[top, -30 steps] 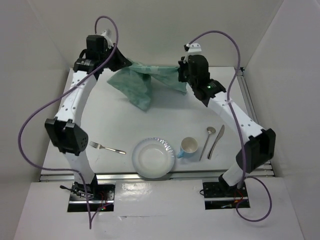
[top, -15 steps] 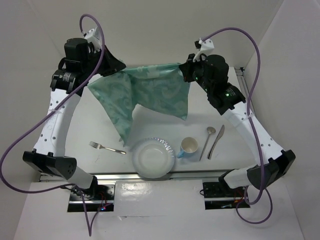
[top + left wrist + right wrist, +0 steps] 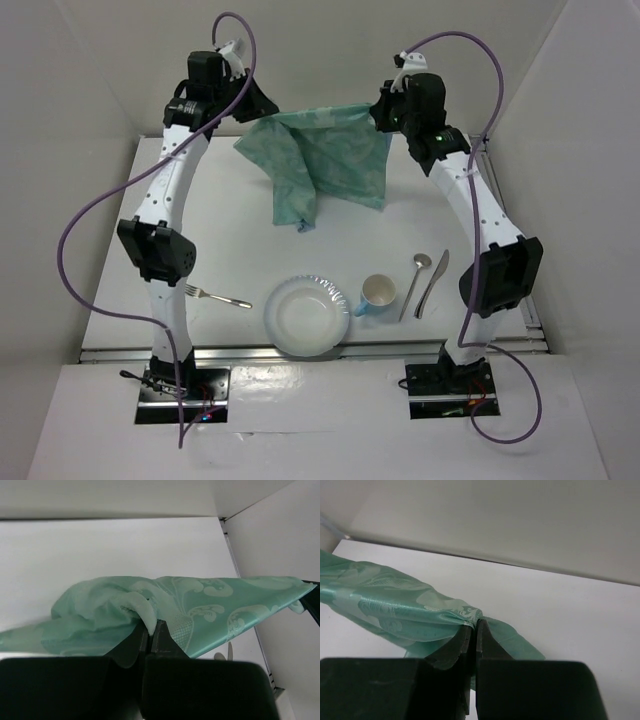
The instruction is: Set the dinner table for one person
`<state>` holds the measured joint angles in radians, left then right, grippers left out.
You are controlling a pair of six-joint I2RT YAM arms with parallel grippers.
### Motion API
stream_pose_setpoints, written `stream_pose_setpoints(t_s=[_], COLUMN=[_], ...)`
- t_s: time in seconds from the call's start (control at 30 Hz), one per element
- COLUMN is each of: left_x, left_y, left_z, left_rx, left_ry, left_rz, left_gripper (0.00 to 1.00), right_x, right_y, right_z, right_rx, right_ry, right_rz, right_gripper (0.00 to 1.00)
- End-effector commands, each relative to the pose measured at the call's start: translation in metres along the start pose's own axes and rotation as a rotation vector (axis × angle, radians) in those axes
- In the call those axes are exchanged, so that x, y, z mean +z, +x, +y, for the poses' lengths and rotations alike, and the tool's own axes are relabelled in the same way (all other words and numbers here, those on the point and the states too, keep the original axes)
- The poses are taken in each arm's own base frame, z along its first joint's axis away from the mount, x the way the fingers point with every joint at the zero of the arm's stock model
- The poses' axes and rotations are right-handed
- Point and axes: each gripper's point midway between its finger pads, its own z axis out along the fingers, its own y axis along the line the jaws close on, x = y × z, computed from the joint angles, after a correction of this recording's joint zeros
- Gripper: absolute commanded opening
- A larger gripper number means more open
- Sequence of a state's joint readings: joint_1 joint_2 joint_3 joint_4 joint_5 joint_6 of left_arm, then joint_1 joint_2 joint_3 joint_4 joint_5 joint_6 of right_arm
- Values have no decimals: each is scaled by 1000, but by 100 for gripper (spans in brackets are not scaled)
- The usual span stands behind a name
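We find left gripper (image 3: 150, 628) and right gripper (image 3: 474, 625) clenched on cloth mat (image 3: 335, 165) edge, aloft over the dinner table (image 3: 232, 240), far edge (likely for spreading)

Far side of your dinner table (image 3: 230, 250): the cloth mat (image 3: 330, 165) hangs above the surface, its top edge pinched in your left gripper (image 3: 262, 112) well in from the corner, a top corner in your right gripper (image 3: 378, 112). The mat sags between them; you cannot tell whether its lowest corner touches the table.

Near edge, left to right as you face it:
- fork (image 3: 215, 296), apart from the plate
- plate (image 3: 307, 316), in the middle
- cup (image 3: 377, 295), just beside the plate's right rim
- spoon (image 3: 415, 284), then knife (image 3: 433, 283), side by side
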<state>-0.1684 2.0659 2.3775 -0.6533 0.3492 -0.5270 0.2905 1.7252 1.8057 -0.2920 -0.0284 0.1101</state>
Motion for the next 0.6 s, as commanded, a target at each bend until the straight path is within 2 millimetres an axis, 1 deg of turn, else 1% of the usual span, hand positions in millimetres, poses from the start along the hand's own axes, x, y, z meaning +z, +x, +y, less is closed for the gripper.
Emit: stream_pose_setpoints(t_s=[0.0, 0.03, 0.07, 0.1, 0.13, 0.17, 0.2, 0.23, 0.27, 0.3, 0.33, 0.37, 0.4, 0.43, 0.47, 0.5, 0.53, 0.57], left_x=[-23, -24, -32, -36, -40, -36, -51, -54, -50, -52, -70, -73, -63, -80, -72, -74, -76, -80], left_y=[-63, -70, -68, -67, -64, -50, -49, -45, -23, -13, -11, 2, 46, 49, 94, 110, 124, 133], left_z=[-4, -2, -6, -8, -9, -4, -14, -14, -4, -10, -20, -26, -17, -30, -16, -12, -9, -7], left_rx=[90, 97, 98, 99, 97, 82, 88, 86, 60, 61, 71, 71, 18, 3, -48, -75, -90, -106], left_ry=[19, 21, 29, 30, 28, 28, 47, 45, 32, 51, 69, 79, 79, 127, 121, 124, 125, 118], left_rz=[-181, -204, -202, -204, -199, -158, -160, -155, -96, -78, -90, -71, 29, 5, 104, 136, 168, 180], left_gripper=[0, 0, 0, 0, 0, 0, 0, 0, 0, 0, 0, 0, 0, 0, 32, 49, 64, 76], right_x=[-16, -18, -18, -21, -20, -30, -33, -36, -43, -47, -50, -53, -60, -64, -70, -73, -77, -80], right_y=[-79, -84, -84, -84, -71, -75, -71, -62, -43, -35, -20, -8, 23, 41, 73, 88, 102, 115], right_z=[-42, -46, -46, -51, -53, -57, -58, -59, -68, -74, -75, -81, -86, -92, -98, -98, -103, -104], right_rx=[-6, -6, -6, -4, -12, -12, -11, -10, -7, -4, 9, 21, 32, 36, 37, 55, 77, 87], right_ry=[115, 123, 123, 134, 138, 146, 156, 159, 184, 203, 206, 218, 242, 255, 278, 282, 297, 301], right_rz=[-202, -212, -212, -212, -184, -199, -200, -181, -153, -144, -118, -104, -53, -20, 32, 58, 81, 104], right_gripper=[0, 0, 0, 0, 0, 0, 0, 0, 0, 0, 0, 0, 0, 0, 0, 4, 9, 14])
